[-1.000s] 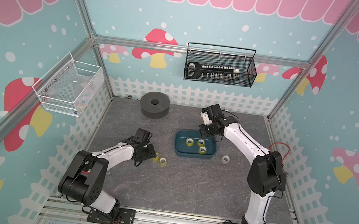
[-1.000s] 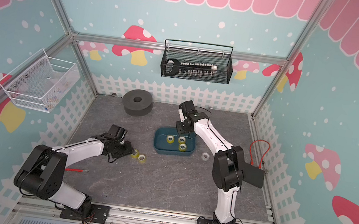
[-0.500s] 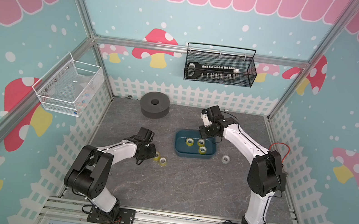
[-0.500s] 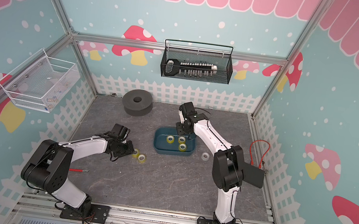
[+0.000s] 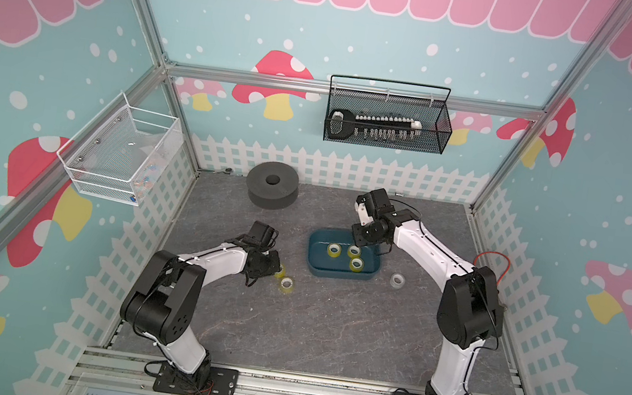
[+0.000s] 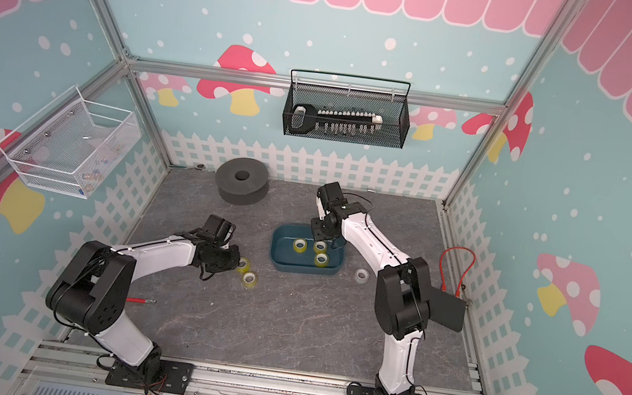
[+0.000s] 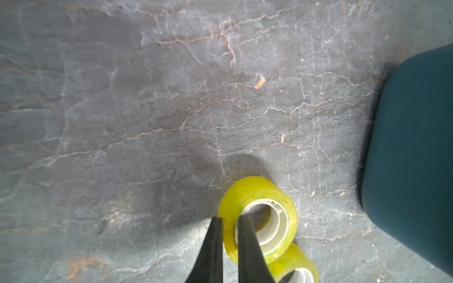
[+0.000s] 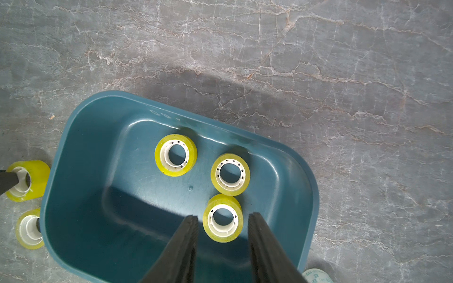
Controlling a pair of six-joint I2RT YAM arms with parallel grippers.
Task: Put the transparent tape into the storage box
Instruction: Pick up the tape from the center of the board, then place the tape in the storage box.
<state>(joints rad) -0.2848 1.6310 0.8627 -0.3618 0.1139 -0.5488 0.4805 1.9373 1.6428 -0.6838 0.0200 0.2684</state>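
Observation:
The teal storage box [image 5: 315, 254] sits mid-floor with three yellow-tinted transparent tape rolls [image 8: 175, 154] inside. Left of it, my left gripper [image 7: 230, 220] is shut on the wall of another tape roll [image 7: 257, 196], one finger inside its white core and one outside, low at the floor. A second loose roll [image 5: 287, 284] lies right beside it. My right gripper [image 8: 223, 216] hangs open over the box's far right end, its fingers straddling a roll [image 8: 222, 235] below without touching it. The box also shows in the left wrist view [image 7: 416, 147].
A pale grey tape roll [image 5: 397, 280] lies just right of the box. A grey foam ring [image 5: 272, 184] stands at the back. A black wire basket [image 5: 387, 126] and a white mesh basket [image 5: 122, 163] hang on the walls. A red-handled tool [image 6: 140, 300] lies front left.
My left gripper has closed from half open onto the wall of the tape roll. The right arm and the rolls in the box have not moved.

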